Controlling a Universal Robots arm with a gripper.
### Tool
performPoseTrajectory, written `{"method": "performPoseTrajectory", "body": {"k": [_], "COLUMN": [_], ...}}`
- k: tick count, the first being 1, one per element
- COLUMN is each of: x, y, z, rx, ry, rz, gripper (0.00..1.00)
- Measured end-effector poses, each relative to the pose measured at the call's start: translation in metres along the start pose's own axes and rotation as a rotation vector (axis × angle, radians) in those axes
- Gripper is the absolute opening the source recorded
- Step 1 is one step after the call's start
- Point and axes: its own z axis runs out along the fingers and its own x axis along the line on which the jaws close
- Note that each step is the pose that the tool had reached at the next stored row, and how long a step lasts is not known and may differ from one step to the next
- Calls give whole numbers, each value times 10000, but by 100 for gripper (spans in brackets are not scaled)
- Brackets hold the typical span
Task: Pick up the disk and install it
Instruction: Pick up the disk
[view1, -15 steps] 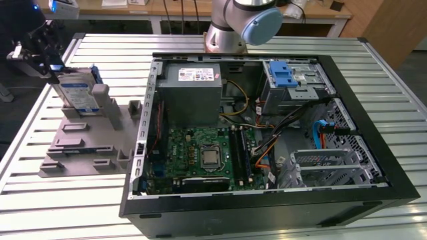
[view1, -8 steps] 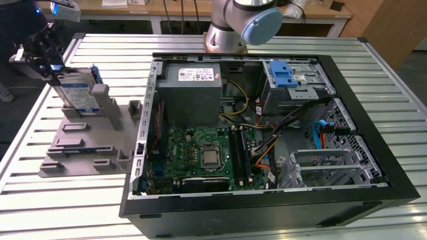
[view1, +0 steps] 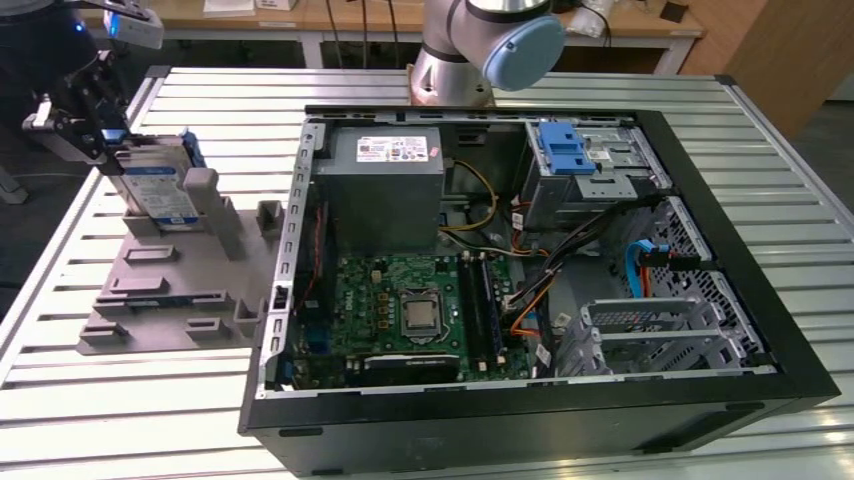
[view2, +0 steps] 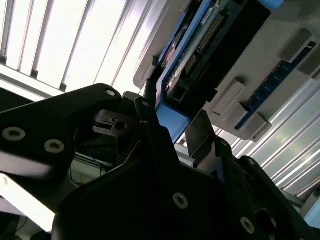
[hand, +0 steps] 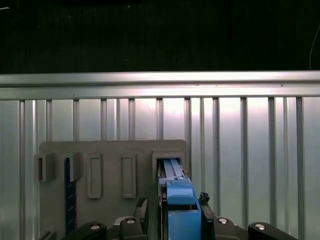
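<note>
The gripper (hand: 173, 209) has its jaws spread and not clamped, one on either side of the disk (hand: 179, 197). In the first wrist view, one black finger (hand: 204, 205) sits close against the disk's blue carrier frame. A dark gap shows between the other finger and the frame.

The disk stands on edge in a slot of a grey holder plate (hand: 107, 150). In the exterior view the disk is in the upper left of the frame, upright, with its white-and-blue label facing the camera. The gripper is at its upper end.

The holder plate lies flat on a slatted metal table (view1: 120, 400), just beside an open black computer case (view1: 534, 415), on the exterior view's left. The case takes up the centre and right of that frame. Inside it, a grey power supply (view1: 380, 195) sits at upper centre, with a green motherboard (view1: 400, 300) below it. A blue latch tab (view1: 567, 150) lies on the drive cage toward the upper right. The arm's base (view1: 474, 45) rises at top centre, behind the case.
</note>
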Motion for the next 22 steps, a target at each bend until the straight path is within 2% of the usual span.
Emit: {"method": "performPoseTrajectory", "body": {"k": [11,12,22], "x": [-18,-18,-18], "y": [0,0,0], "z": [18,18,25], "rx": [1,1,4], "ry": [0,0,-2], "rz": [2,2,2], "gripper": [49,42,44]}}
